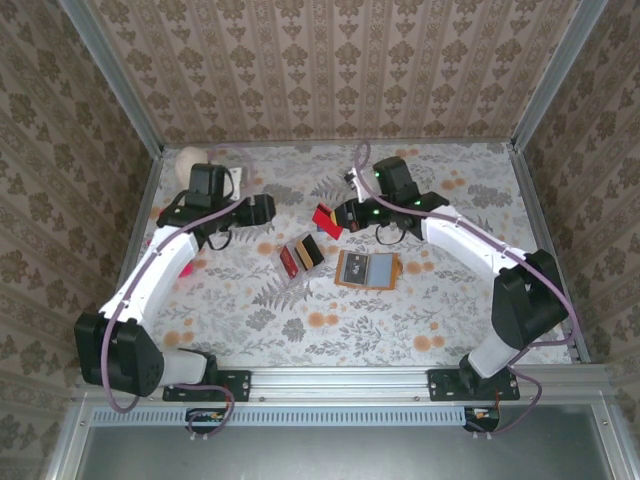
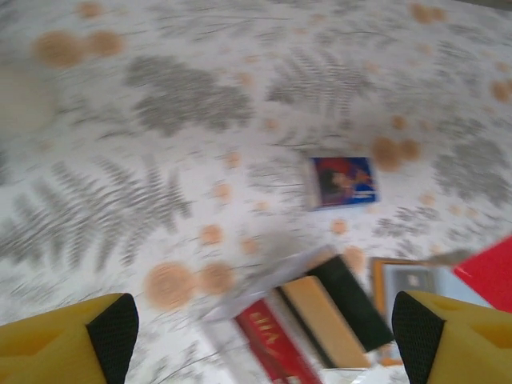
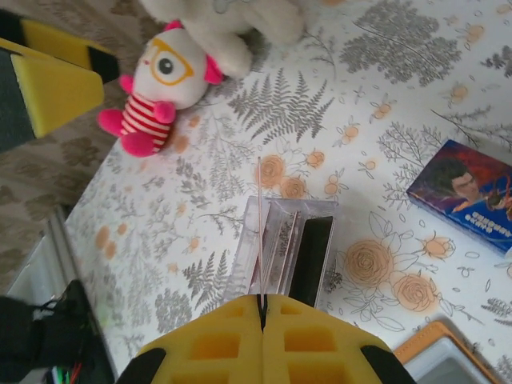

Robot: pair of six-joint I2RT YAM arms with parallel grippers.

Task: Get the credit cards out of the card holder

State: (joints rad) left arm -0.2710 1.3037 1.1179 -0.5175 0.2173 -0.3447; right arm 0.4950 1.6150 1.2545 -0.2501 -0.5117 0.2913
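While the right gripper (image 3: pixel 262 308) has its yellow fingers (image 3: pixel 320 336) pressed together on a red card (image 1: pixel 325 218), that card is lifted off the table, left of the gripper and far of the holder (image 1: pixel 342 270). From the right wrist the held card shows edge-on, as a thin upright line rising from the closed tips. The holder lies open and flat near the middle of the table, pockets up, just right of a clear tray (image 3: pixel 242 264). Three cards lie side by side in the tray: a red one (image 2: pixel 268 348), a yellow-orange one (image 2: pixel 324 320) and a black one (image 2: pixel 352 304). The left gripper (image 1: pixel 262 210) hangs over the table to the far left of the tray, with its fingers (image 2: pixel 68 340) spread wide apart and nothing between them. In its wrist view the tray and the holder's orange rim sit low, between the two tips, though the picture is blurred. A small blue square (image 2: pixel 342 182) with a printed figure lies on the cloth, far of the tray and apart from it. A pink and white toy (image 3: pixel 164 96) sits near the left edge of the table, with a white plush (image 3: pixel 232 24) just beyond it. The floral cloth (image 1: pixel 300 330) covers the table.
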